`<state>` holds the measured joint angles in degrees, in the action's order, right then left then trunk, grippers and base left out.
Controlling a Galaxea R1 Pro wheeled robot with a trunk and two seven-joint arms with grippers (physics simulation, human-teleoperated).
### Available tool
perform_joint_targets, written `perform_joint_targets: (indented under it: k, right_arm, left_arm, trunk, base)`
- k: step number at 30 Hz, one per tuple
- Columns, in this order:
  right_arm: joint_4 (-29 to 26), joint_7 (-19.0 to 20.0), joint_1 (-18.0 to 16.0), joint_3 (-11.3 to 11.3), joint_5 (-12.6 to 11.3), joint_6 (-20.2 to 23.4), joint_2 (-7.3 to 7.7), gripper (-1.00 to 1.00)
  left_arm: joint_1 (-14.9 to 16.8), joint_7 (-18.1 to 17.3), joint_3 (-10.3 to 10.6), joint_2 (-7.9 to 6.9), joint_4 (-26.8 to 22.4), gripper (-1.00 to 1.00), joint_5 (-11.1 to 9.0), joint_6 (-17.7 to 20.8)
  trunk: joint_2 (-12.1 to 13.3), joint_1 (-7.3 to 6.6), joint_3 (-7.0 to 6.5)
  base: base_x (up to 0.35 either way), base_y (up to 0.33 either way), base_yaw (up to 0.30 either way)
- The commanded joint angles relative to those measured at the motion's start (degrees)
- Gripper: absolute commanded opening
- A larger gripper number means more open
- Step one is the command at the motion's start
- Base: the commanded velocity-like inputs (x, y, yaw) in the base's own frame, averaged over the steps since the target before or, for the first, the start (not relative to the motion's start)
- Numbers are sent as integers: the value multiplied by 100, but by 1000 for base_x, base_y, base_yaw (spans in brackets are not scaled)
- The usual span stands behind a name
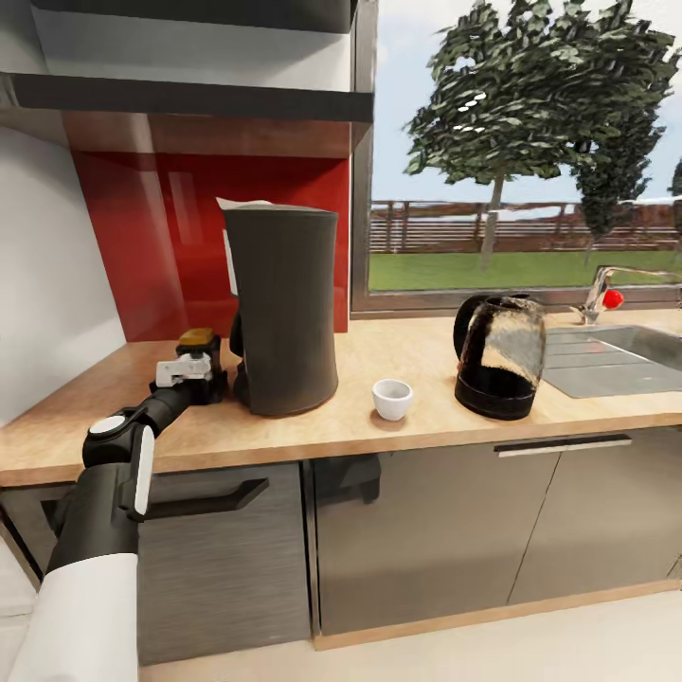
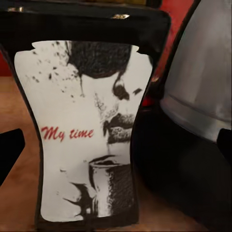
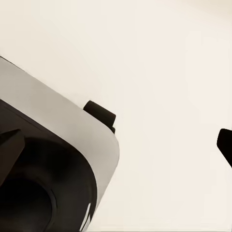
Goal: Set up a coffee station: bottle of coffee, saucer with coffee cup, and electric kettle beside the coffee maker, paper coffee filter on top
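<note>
The coffee maker (image 1: 284,313) stands on the kitchen countertop (image 1: 398,440), with the white rim of a paper coffee filter (image 1: 248,205) showing on its top. Just left of it stands the bottle of coffee (image 1: 197,337), tan cap up. My left gripper (image 1: 194,374) is open around it. In the left wrist view the bottle's label (image 2: 87,130) sits between the spread fingertips (image 2: 9,154), and the coffee maker (image 2: 203,96) is close beside it. The coffee cup (image 1: 391,398) and the electric kettle (image 1: 499,358) stand right of the coffee maker. The saucer is out of view. My right gripper (image 3: 121,150) is open with nothing in it.
The kitchen shelf (image 1: 189,95) runs above the red backsplash (image 1: 152,237). A sink (image 1: 616,355) with a tap (image 1: 601,289) lies at the counter's right end below the window. A white wall closes the left side. Grey cabinet fronts (image 1: 426,530) stand below.
</note>
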<state>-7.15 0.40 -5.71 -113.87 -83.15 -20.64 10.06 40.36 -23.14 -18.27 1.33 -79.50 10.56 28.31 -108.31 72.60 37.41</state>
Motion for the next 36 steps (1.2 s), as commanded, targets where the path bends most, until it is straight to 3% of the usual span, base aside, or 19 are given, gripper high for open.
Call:
perform_joint_targets:
  k: [1, 8, 23, 25, 29, 31, 33, 36]
  right_arm:
    - [-15, 4, -7, -39, -61, -19, 5, 100]
    - [-15, 4, -4, -39, -61, -19, 5, 100]
    - [-15, 4, -4, -39, -61, -19, 5, 100]
    - [-15, 4, -4, -39, -61, -19, 5, 100]
    - [-15, 4, -5, -39, -61, -19, 5, 100]
    - [-15, 4, -5, -39, -61, -19, 5, 100]
    - [-15, 4, -5, -39, -61, -19, 5, 100]
    - [-15, 4, -5, -39, -61, -19, 5, 100]
  left_arm:
    - [6, -59, -19, 8, -9, 100, 60, 16]
    - [6, -59, -19, 9, -12, 100, 60, 16]
    - [6, -160, -17, 16, -34, 100, 28, 33]
    - [6, -912, -20, 16, -75, 100, 12, 46]
    - [6, -1790, -168, 16, -114, 100, 9, 54]
    - [6, -3101, -651, 23, -135, 100, 8, 58]
    - [6, -3653, -816, 29, -138, 100, 11, 59]
    - [6, -4900, -1038, 51, -108, 100, 15, 60]
  trunk:
    - [-3, -4, 6]
    - [-3, -4, 6]
    - [-3, -4, 6]
    - [-3, -4, 6]
    - [-3, -4, 6]
    - [-3, -4, 6]
    - [-3, -4, 6]
    - [-3, -4, 6]
  base:
    - [-309, 0, 0]
    - [-303, 0, 0]
    - [-138, 0, 0]
    - [-11, 0, 0]
    - [-5, 0, 0]
    - [-2, 0, 0]
    - [0, 0, 0]
    - [0, 0, 0]
